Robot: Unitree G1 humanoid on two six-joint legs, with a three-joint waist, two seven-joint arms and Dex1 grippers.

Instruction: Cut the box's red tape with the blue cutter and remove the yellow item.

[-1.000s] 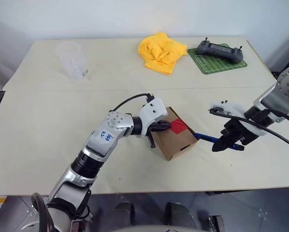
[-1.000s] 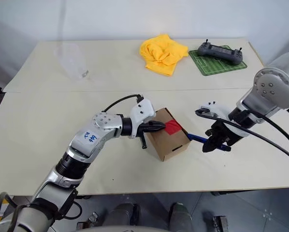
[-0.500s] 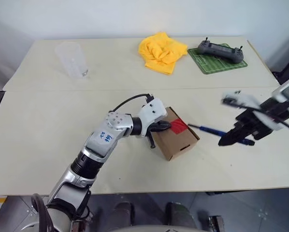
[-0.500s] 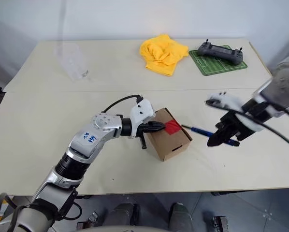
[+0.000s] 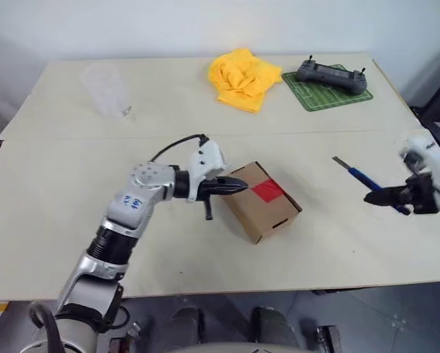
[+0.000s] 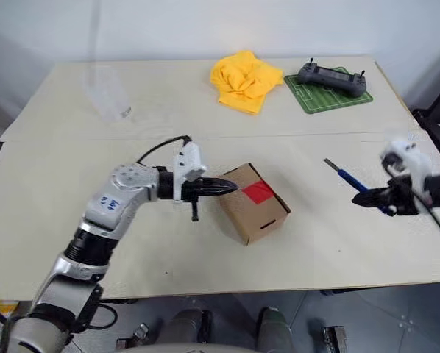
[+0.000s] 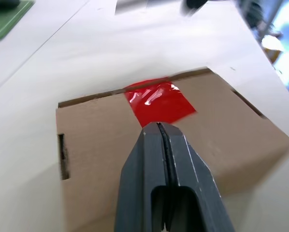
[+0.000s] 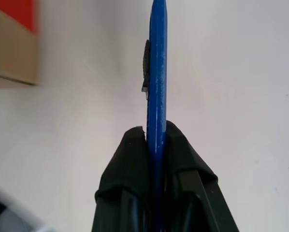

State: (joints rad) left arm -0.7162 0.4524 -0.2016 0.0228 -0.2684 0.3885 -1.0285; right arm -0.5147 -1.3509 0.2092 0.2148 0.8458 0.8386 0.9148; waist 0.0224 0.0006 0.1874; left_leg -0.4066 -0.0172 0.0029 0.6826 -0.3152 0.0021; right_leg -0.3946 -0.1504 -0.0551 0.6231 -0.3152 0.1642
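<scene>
While the closed left gripper (image 5: 238, 185) is hovering by the box (image 5: 263, 202) mid-table, the right gripper (image 8: 154, 137) is clamping the blue cutter (image 5: 370, 184) well aside, seemingly about to put it down next.

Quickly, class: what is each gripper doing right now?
Left gripper: shut, holding nothing, tips at the box.
Right gripper: shut on the blue cutter.

Pale beige table (image 5: 205, 95), white wall (image 5: 168, 26) behind
</scene>
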